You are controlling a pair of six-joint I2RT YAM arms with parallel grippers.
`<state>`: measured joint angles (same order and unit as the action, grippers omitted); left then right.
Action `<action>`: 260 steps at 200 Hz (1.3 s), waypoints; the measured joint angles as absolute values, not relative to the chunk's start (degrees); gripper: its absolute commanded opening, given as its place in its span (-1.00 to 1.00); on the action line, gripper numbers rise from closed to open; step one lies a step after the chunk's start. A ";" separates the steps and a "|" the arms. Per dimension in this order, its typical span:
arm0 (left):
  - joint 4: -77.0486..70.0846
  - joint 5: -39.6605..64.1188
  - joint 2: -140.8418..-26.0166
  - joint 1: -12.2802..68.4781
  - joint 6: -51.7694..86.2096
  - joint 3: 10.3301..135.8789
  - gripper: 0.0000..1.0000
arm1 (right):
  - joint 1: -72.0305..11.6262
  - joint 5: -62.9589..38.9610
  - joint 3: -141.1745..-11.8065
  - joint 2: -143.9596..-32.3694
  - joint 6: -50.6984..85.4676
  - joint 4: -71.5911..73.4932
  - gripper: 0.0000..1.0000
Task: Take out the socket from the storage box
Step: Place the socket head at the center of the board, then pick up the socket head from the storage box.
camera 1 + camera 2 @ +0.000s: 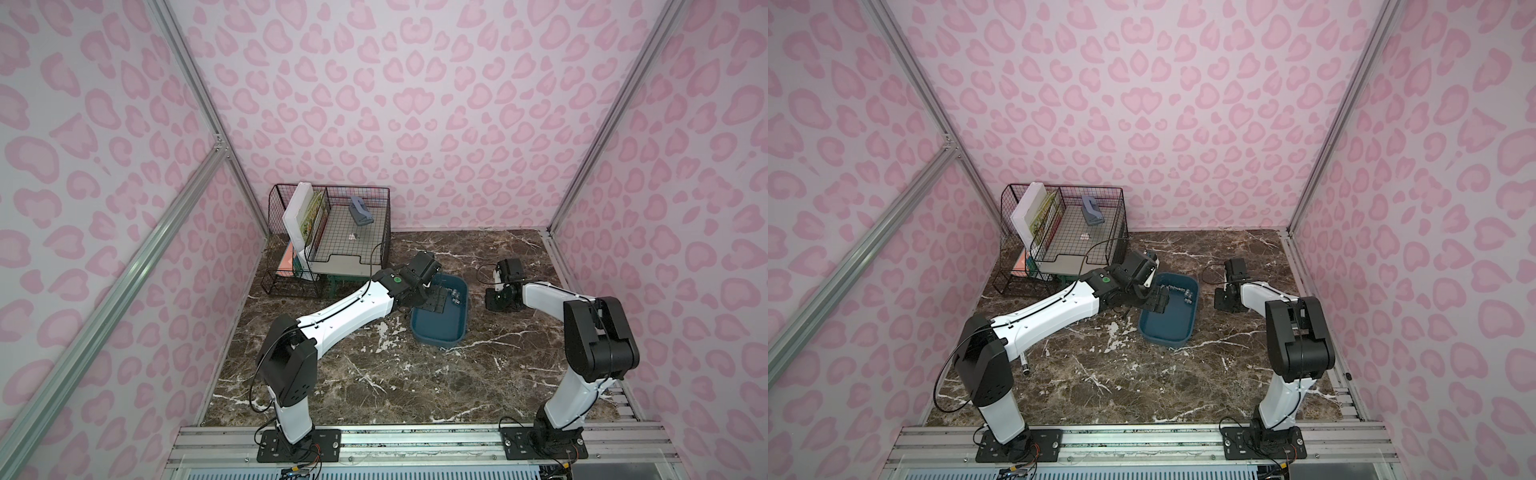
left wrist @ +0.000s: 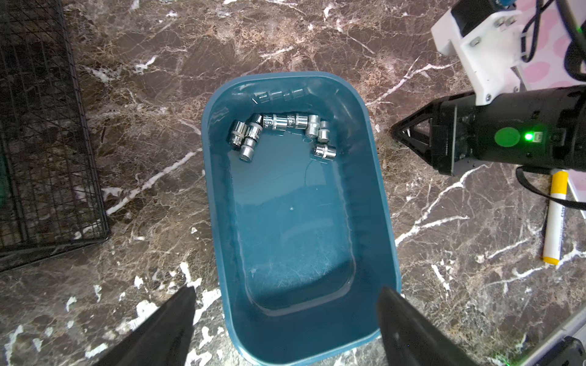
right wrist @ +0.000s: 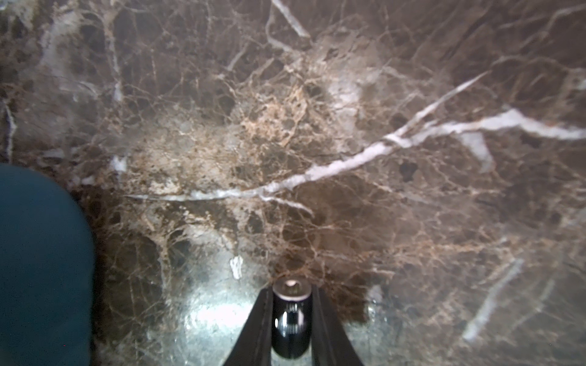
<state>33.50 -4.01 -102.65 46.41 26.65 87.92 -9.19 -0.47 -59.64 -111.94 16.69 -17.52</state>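
Broadly, a brown marble surface [image 1: 374, 374] fills the floor of a pink-patterned booth. At its far left corner stands a black wire rack [image 1: 291, 216] with boards propped upright in one side and a grey-blue item [image 1: 359, 212] on its tray. The left arm [image 1: 345, 311] reaches from the near edge past the rack's front and over the box [image 1: 436, 347]. The right arm [image 1: 544, 297] bends in from the other side, and its wrist sits just beside the box's right wall.

The box lies on the surface near the middle, just to the right of the rack and a little nearer. The left hand [image 2: 285, 298] hangs above the box with its fingers [image 2: 177, 317] spread wide, holding nothing. In both top views it hides part of the box floor.

The right hand [image 3: 292, 293] is low over bare marble outside the box, whose corner [image 3: 41, 253] shows at the edge of the right wrist view. Its fingers are closed on a socket [image 3: 291, 320], one on each side, with the open end facing away from the wrist.

Other sockets [image 2: 279, 122] lie in a loose arc against the box's end wall, some touching each other and one [image 2: 325, 151] a little apart. A yellow-capped marker [image 2: 555, 218] lies on the surface beyond the right arm's wrist. In a top view a pen [image 1: 1024, 365] lies beside the left arm's elbow.
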 measured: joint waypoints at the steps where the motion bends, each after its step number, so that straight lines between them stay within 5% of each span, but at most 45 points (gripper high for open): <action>1: 33.50 -4.03 -102.65 46.41 26.65 87.92 0.86 | -9.19 -0.47 -59.64 -111.94 16.71 -17.52 -0.45; 157: 34.26 -3.68 -105.58 46.35 24.38 91.85 0.79 | -9.21 -2.31 -61.06 -102.43 16.71 -22.87 -0.16; 260: 38.04 -0.97 -123.59 45.41 20.64 107.59 0.20 | -9.19 -6.98 -54.28 -89.93 17.76 -25.39 -0.16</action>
